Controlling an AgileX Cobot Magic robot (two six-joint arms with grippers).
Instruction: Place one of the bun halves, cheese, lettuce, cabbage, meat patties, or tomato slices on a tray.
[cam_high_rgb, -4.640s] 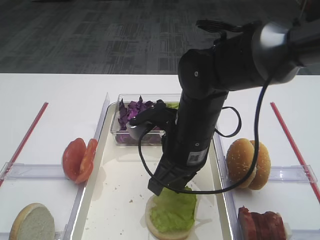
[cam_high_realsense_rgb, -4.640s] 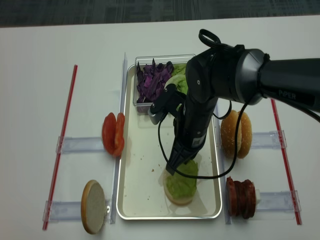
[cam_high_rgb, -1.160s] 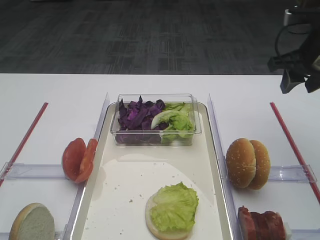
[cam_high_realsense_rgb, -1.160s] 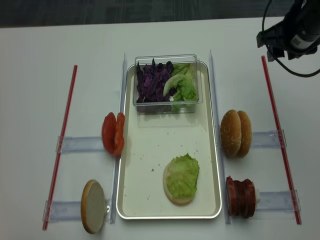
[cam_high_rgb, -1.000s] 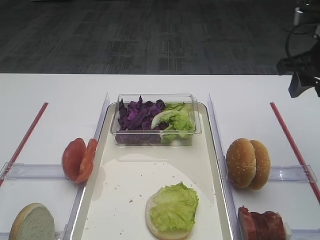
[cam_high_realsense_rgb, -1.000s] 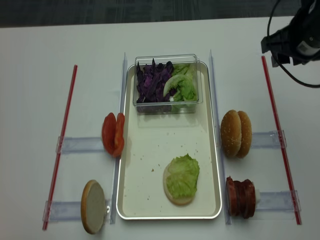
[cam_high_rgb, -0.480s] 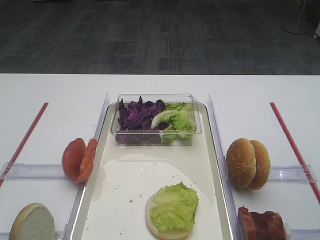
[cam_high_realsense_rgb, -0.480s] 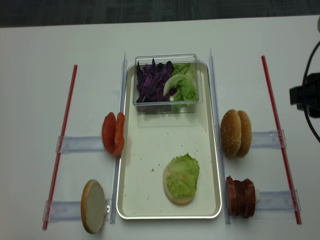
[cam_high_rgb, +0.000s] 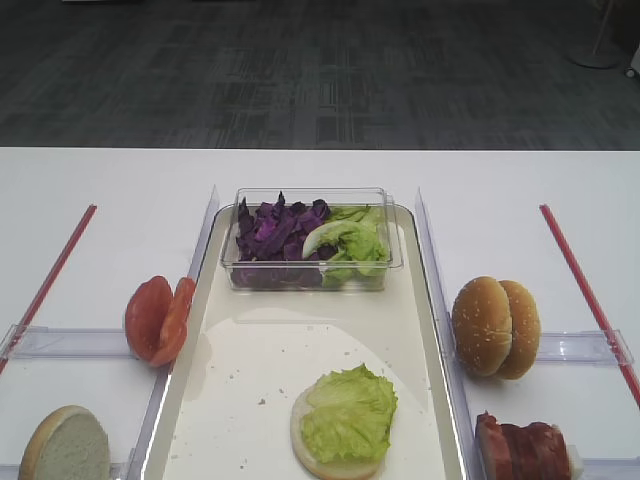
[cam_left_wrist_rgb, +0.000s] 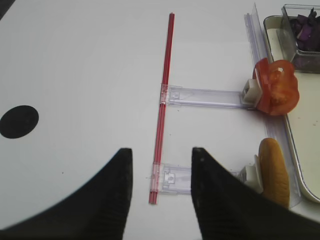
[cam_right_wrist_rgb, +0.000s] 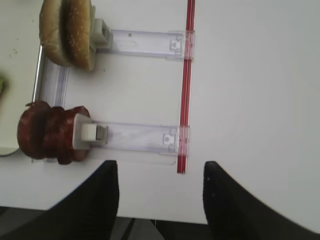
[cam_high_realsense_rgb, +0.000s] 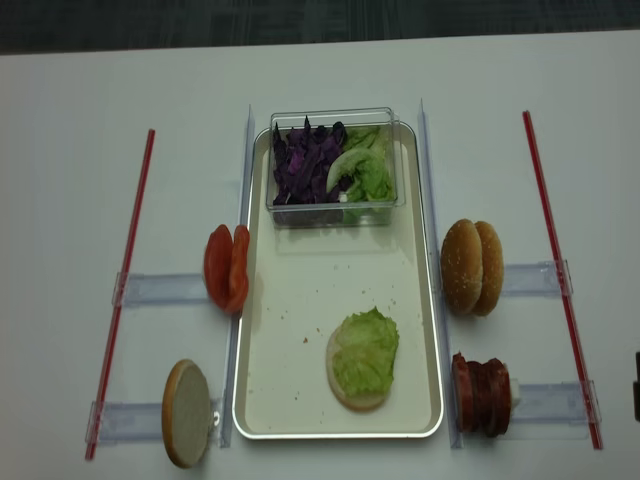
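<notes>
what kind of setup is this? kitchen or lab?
Most likely a lab or office test bench staged as a burger station, not a real kitchen: a plain white table on grey office carpet, with tomato slices and meat patties in clear plastic holders between red rods beside the tray.

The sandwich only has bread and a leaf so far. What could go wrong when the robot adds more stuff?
The lettuce lies loose and ruffled on the bun half, so a heavier piece set on it might slide off or land crooked. The meat patties and tomato slices stand on edge in their holders, so one could tip or drag its neighbour when picked. The clear tub fills the far end of the tray, leaving less room.
</notes>
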